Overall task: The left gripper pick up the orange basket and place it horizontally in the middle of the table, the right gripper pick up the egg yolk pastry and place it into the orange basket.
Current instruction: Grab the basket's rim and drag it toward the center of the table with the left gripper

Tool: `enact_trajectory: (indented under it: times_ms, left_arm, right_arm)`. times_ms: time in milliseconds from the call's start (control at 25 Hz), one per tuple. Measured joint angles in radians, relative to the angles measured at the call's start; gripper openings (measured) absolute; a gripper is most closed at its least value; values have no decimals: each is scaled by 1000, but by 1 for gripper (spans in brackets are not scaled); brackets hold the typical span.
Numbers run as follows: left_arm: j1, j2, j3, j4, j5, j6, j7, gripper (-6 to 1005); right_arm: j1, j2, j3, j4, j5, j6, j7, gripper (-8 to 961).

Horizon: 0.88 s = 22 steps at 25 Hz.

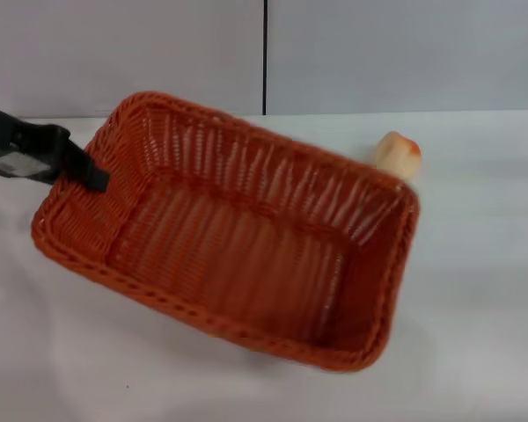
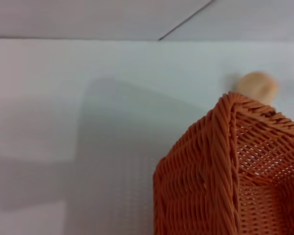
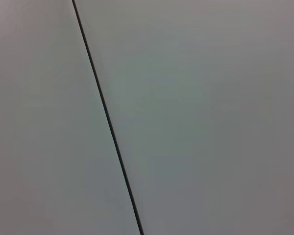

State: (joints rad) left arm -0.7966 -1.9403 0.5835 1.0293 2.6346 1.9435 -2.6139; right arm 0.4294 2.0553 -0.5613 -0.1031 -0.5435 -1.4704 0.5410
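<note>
The orange basket (image 1: 238,233) fills the middle of the head view, tilted and turned at an angle over the white table (image 1: 475,290). My left gripper (image 1: 90,171) comes in from the left on a black arm and is shut on the basket's left rim. The left wrist view shows a corner of the basket (image 2: 225,166) close up, with the egg yolk pastry (image 2: 257,85) beyond it. In the head view the egg yolk pastry (image 1: 397,154) sits on the table just behind the basket's far right corner. My right gripper is out of view.
A grey panelled wall (image 1: 378,53) with a dark vertical seam backs the table. The right wrist view shows only that wall (image 3: 196,117) and its seam. Bare tabletop lies to the right of and in front of the basket.
</note>
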Motion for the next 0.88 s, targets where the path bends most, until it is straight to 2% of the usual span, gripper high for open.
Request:
enact_trajectory:
  times_ms: [40,200,240,400,440,480,640,880]
  left_arm:
    - [10,2,-37,2,-29,11,-12,157]
    - [30,1,-78,12,-40,12,-22,158]
    - [52,-5,-95,20,-43,6,-22,158]
    - [85,-19,-99,31,-57,-4,-19,158]
    - [111,-37,-95,56,-73,-4,-15,158]
    - [111,-37,-95,56,-73,-4,-15,158]
    - [156,-60,-88,96,-84,-5,-13,158]
    - [195,-61,-91,111,-85,-6,-14,158]
  right_arm:
    - [2,-3,-1,0,0,0,2,540]
    - [2,-9,-8,2,-1,-3,9,540]
    - [2,-13,-10,3,-1,-4,11,540]
    - [2,-19,-10,1,-1,-5,12,539]
    - [3,-22,-11,1,-1,-3,15,539]
    - [3,-22,-11,1,-1,-3,15,539]
    - [3,-23,-14,1,-1,3,25,539]
    - [6,-25,-14,3,-1,20,25,539]
